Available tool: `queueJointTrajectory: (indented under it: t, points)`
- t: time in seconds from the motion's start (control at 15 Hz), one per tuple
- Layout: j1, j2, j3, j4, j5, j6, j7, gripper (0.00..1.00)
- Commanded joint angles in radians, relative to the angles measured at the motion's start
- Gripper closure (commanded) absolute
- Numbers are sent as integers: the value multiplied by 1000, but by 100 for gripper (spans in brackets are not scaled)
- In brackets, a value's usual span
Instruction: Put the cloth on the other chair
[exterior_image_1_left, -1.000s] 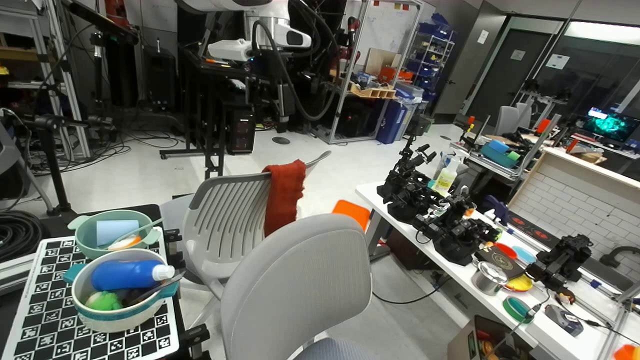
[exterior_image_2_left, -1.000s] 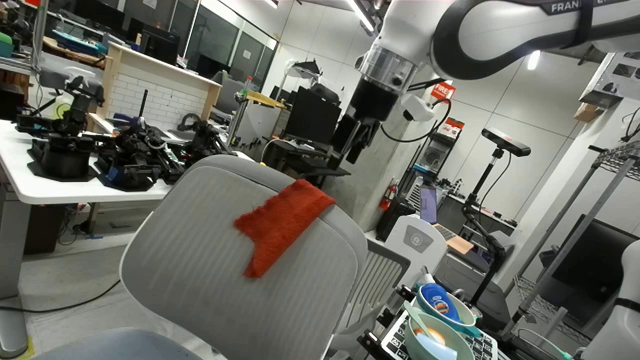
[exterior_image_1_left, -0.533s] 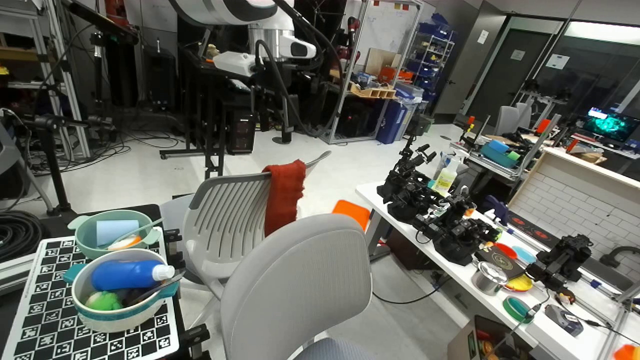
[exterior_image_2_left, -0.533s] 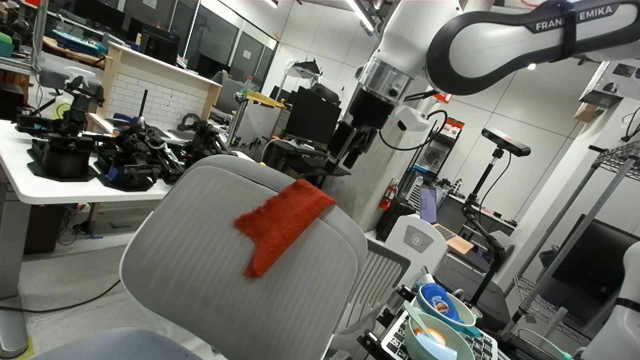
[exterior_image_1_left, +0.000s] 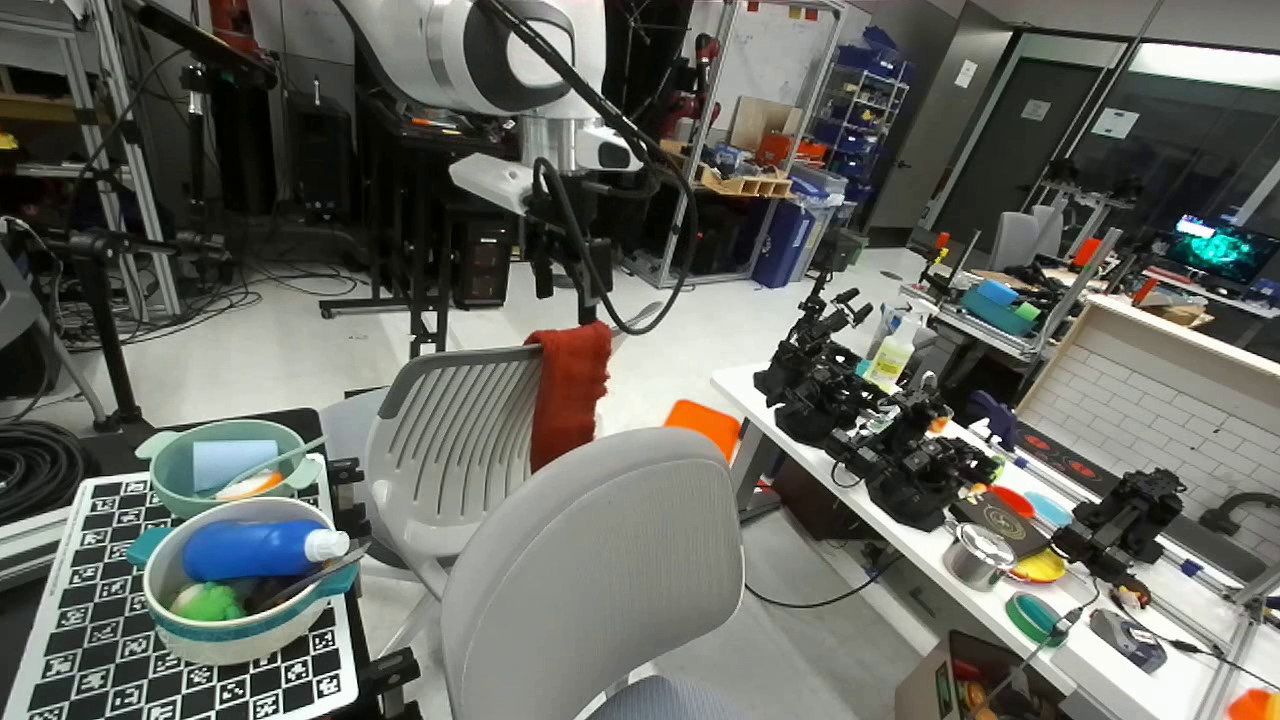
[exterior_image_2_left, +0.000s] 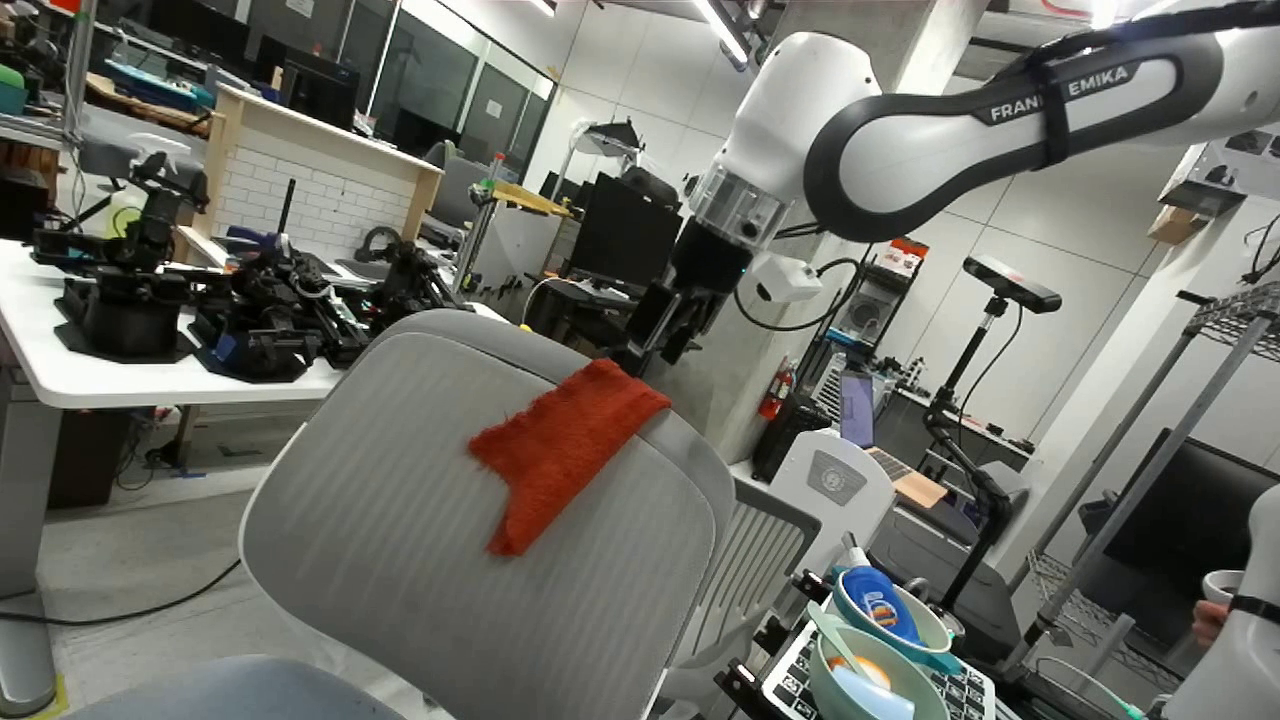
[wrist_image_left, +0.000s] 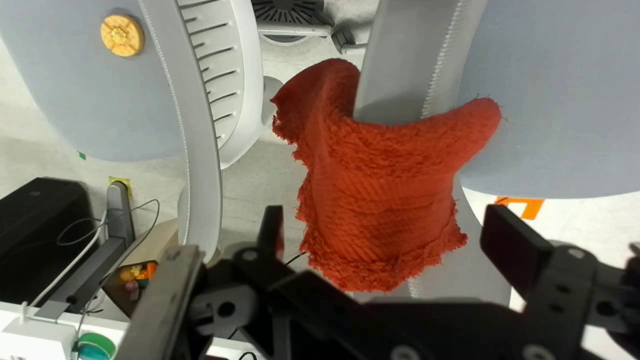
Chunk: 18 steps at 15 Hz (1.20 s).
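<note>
You have the red cloth (wrist_image_left: 380, 182) lying over the top of the back of a gray chair (exterior_image_2_left: 420, 520), with one end down on each side. This chair stands off the long edge of the white table (exterior_image_2_left: 120, 384), nearer to the corner by the spray bottle (exterior_image_1_left: 890, 360) than the second chair (exterior_image_1_left: 600, 560); the two chairs are placed back to back, apart. A round yellow thing (wrist_image_left: 122, 35) lies on the seat of the second chair. Your gripper (wrist_image_left: 382, 216) is just above the cloth, and its two fingers are spread wide; in the wrist view you see the cloth between them. Whether a fingertip touches the cloth, I cannot tell. Along the long edge of the table stand black machines (exterior_image_1_left: 905, 480), and a metal pot (exterior_image_1_left: 978, 565) is near this edge.
</note>
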Motion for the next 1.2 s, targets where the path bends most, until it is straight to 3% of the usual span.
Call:
queueJointTrajectory:
  t: [0.0, 0.53, 0.67, 0.73, 0.8, 1.13]
  points:
    - [-6, 75, -22, 55, 27, 25, -44, 0]
    - [3, 156, -32, 142, 32, -2, -54, 0]
    - [5, 160, -31, 154, 33, -7, -56, 16]
    - [8, 161, -30, 159, 33, -10, -55, 29]
    - [10, 161, -29, 163, 32, -12, -54, 32]
    - [29, 155, -27, 159, 25, -22, -43, 69]
